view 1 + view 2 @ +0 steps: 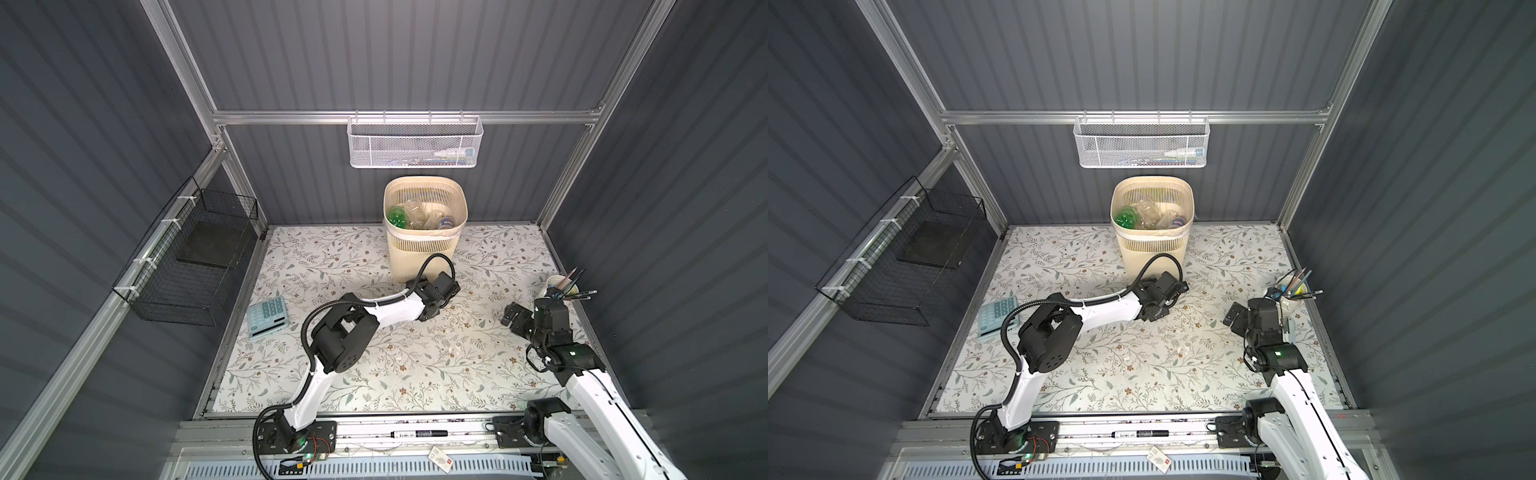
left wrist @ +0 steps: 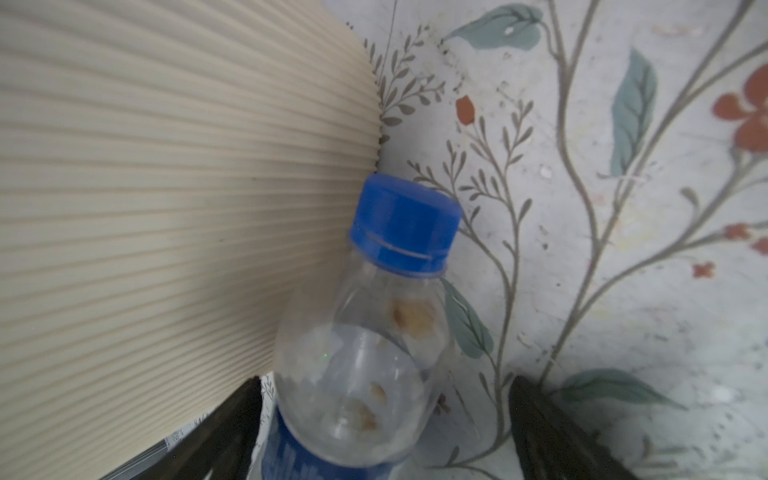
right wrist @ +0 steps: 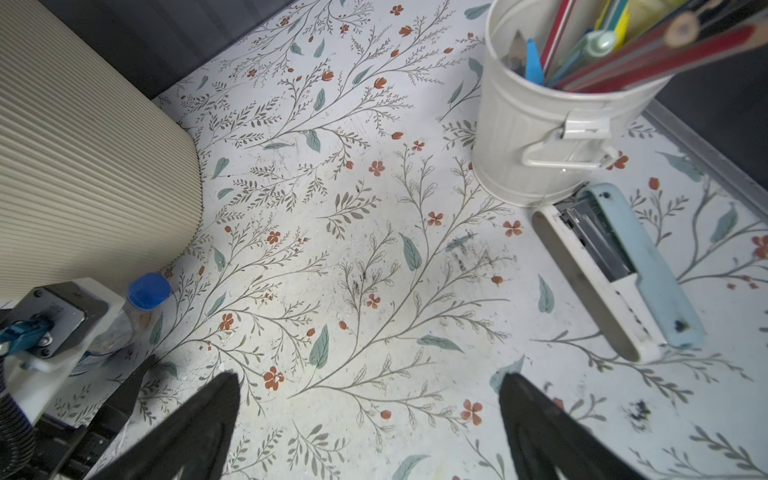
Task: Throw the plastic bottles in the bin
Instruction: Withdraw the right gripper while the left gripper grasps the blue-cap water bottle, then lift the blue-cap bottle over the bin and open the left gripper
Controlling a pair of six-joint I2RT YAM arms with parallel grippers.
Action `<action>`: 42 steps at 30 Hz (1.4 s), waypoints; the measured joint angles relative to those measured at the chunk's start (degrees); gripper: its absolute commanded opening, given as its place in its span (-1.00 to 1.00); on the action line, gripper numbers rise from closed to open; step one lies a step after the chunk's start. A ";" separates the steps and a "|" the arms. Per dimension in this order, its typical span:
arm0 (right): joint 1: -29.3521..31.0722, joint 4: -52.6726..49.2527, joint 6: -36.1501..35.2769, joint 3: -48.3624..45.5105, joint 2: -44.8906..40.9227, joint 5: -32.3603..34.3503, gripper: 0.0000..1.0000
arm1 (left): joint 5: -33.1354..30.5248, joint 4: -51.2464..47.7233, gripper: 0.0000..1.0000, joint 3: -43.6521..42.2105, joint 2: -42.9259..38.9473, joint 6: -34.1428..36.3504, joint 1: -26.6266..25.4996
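A clear plastic bottle with a blue cap and blue label lies on the floral table, its cap against the foot of the beige slatted bin. My left gripper straddles the bottle's body. Its jaws are open, one finger close to the bottle and a gap left at the other finger. In both top views that gripper hides the bottle. The bin holds several bottles, one green. My right gripper hovers open over bare table, right of the bin.
A white pen cup and a light blue stapler stand at the right edge. A calculator lies at the left edge. A white mesh basket and a black wire basket hang on the walls.
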 measured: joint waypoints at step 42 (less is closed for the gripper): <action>-2.12 3.63 1.31 -0.31 -0.92 -3.63 0.98 | 16.81 16.17 -0.01 11.82 -40.04 -7.69 7.96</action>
